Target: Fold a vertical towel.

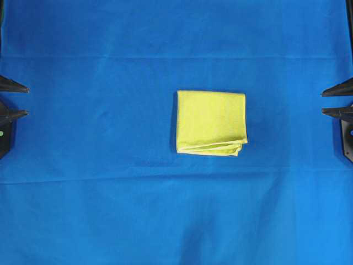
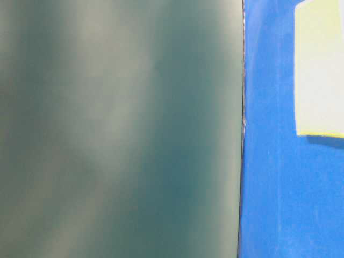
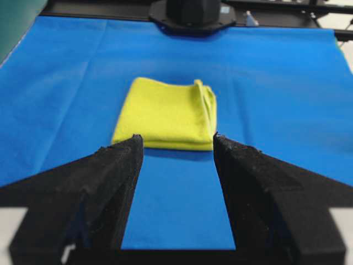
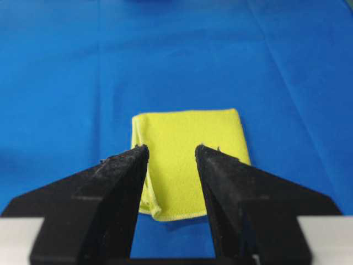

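- The towel (image 1: 211,122) lies folded into a nearly square packet on the blue sheet (image 1: 110,210), a little right of the middle in the overhead view.
- Its layered loose edges are at the lower side in the overhead view (they look slightly uneven at the lower right corner), and the other sides look smooth.
- The left gripper (image 1: 21,100) is at the left edge of the overhead view, well apart from the towel. Its jaws stand wide and hold nothing; in the left wrist view only blue sheet shows between the fingers (image 3: 118,165).
- The right gripper (image 1: 329,101) is at the right edge, also well apart from the towel, with jaws wide and nothing between them.
- In the table-level view a blurred grey-green surface (image 2: 118,129) fills most of the picture, and only a part of the towel shows at the upper right.
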